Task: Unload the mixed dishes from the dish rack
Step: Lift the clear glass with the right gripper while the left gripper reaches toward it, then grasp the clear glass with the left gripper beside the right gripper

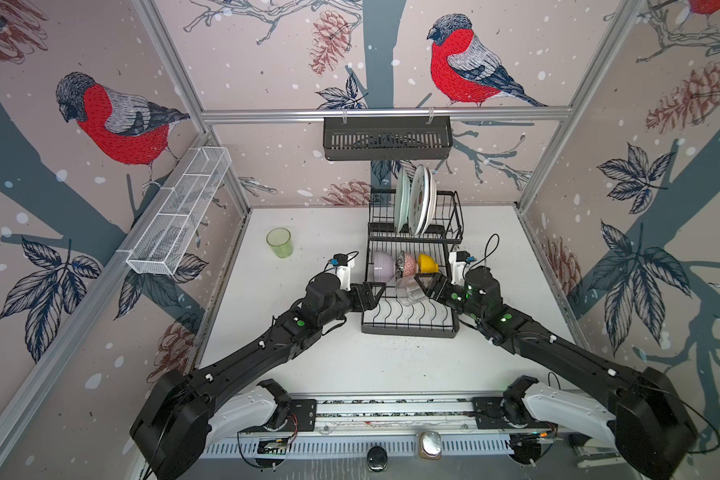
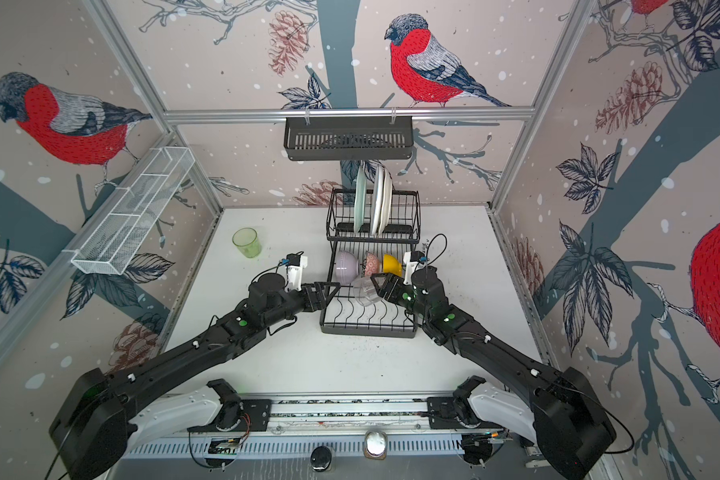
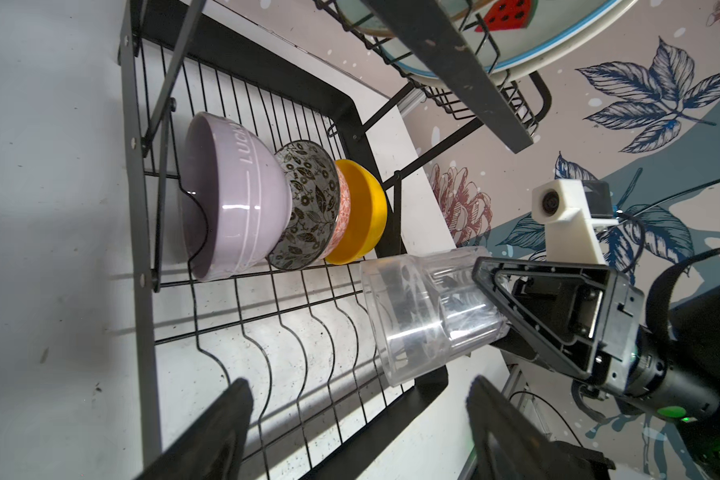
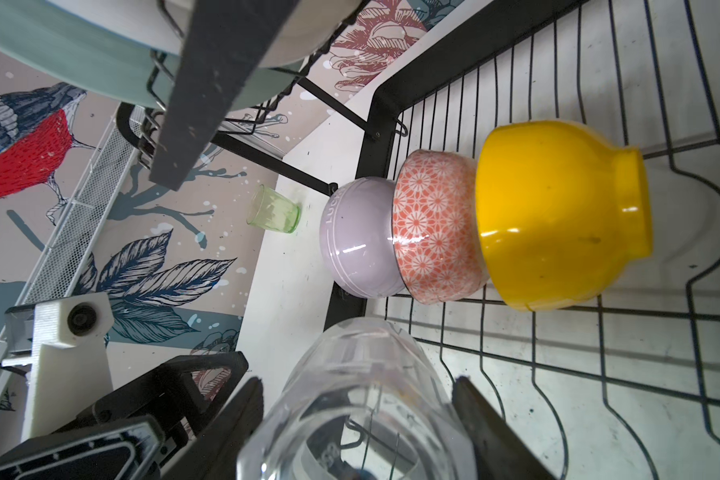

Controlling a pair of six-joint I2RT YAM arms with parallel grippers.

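Looking like mid-unload: right tool (image 1: pixel 420 286) is clamped round the clear drinking glass (image 1: pixel 407 293), tilted just above the lower tier of the black wire dish rack (image 1: pixel 408 330), left tool (image 1: pixel 378 291) hangs open alongside, so next it needs lifting clear onto the white counter (image 1: pixel 308 365).

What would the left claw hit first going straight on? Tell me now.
The left claw most likely meets the glass, held by the right claw over the rack lower tier; depth is unclear, so it might pass beside.

Bright even light, fisheye-warped edges
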